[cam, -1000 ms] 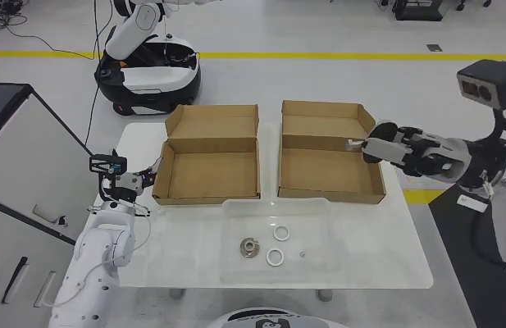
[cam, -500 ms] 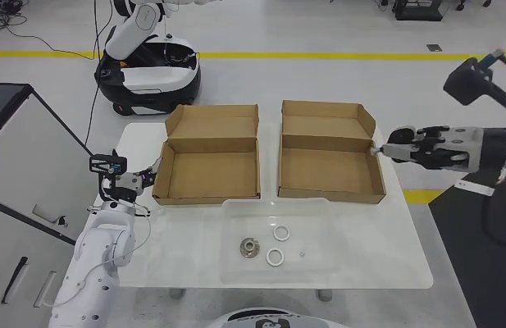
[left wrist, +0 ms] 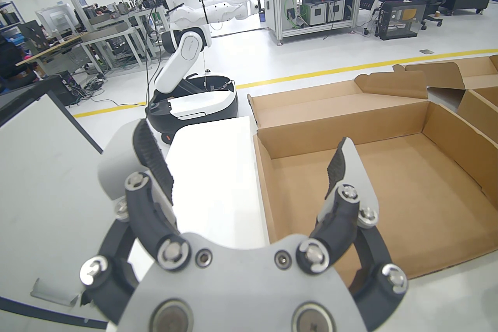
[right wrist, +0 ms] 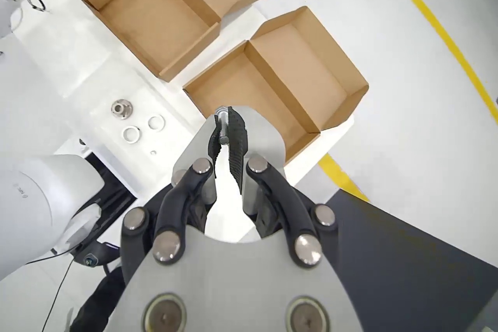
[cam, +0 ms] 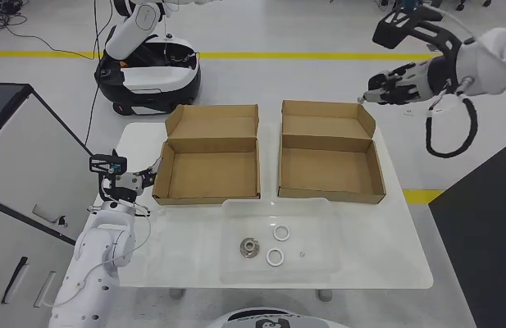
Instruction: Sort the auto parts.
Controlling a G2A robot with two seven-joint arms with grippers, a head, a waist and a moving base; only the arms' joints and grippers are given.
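My right gripper [right wrist: 223, 123] is shut on a small threaded metal bolt [right wrist: 221, 126], and in the top view this gripper [cam: 364, 98] hangs high beyond the far right corner of the right cardboard box [cam: 328, 170]. That box and the left cardboard box [cam: 207, 172] both lie open with bare floors. A metal flanged hub [cam: 250, 246], two white rings [cam: 280, 233] [cam: 275, 257] and a tiny washer [cam: 303, 253] lie in a clear tray [cam: 236, 207]. My left gripper [left wrist: 243, 143] stands open beside the left box's [left wrist: 389, 185] outer wall.
The white table [cam: 384, 254] ends just right of the right box, with a dark floor mat [right wrist: 408, 252] and a yellow floor line [cam: 261, 56] beyond. Another white robot [cam: 150, 57] stands behind the table's far left.
My right arm has swung away from the right box's right wall to a high spot past its far corner, keeping the bolt. The left arm has stayed still.
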